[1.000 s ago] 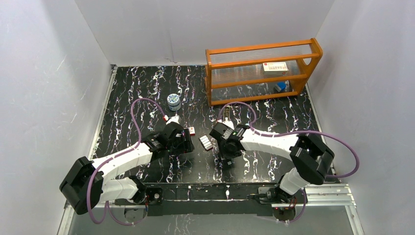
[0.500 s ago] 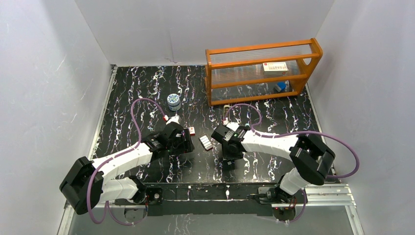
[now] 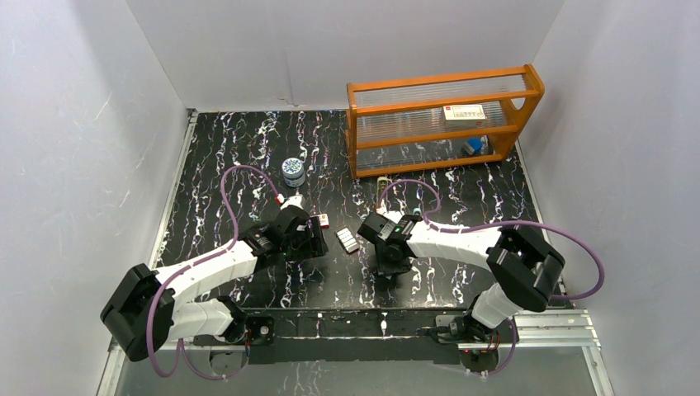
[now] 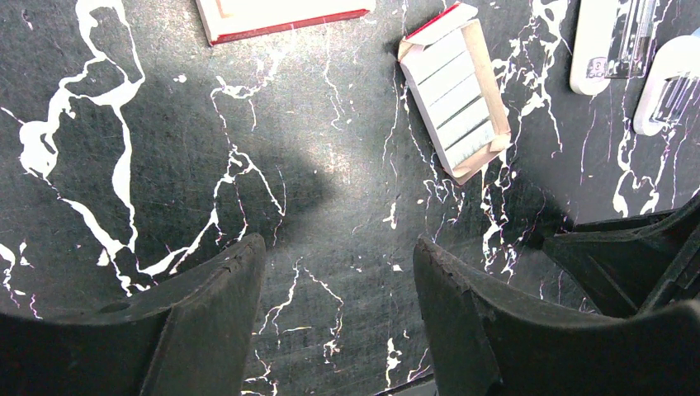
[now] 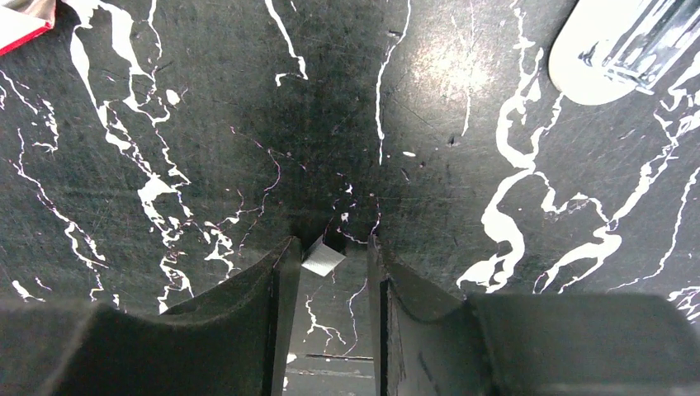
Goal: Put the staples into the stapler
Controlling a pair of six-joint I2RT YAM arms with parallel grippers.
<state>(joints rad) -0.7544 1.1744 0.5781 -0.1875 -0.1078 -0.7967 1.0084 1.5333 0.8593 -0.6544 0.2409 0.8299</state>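
Observation:
The staples show as several silver-grey strips in an open cardboard tray, also in the top view. One small loose strip lies between my right gripper's narrowly parted fingers. It touches the left finger and there is a gap to the right finger. The stapler's pale rounded end is ahead to the right. It also shows in the left wrist view. In the top view the right arm hides it. My left gripper is open and empty, low over bare table near the tray.
The red-and-white box lies beside the tray, also in the top view. A second pale piece lies left of the stapler. An orange rack stands at the back right, a round tin at the back left. White walls surround the table.
My right gripper has moved only slightly, toward the near side. The left arm has not moved.

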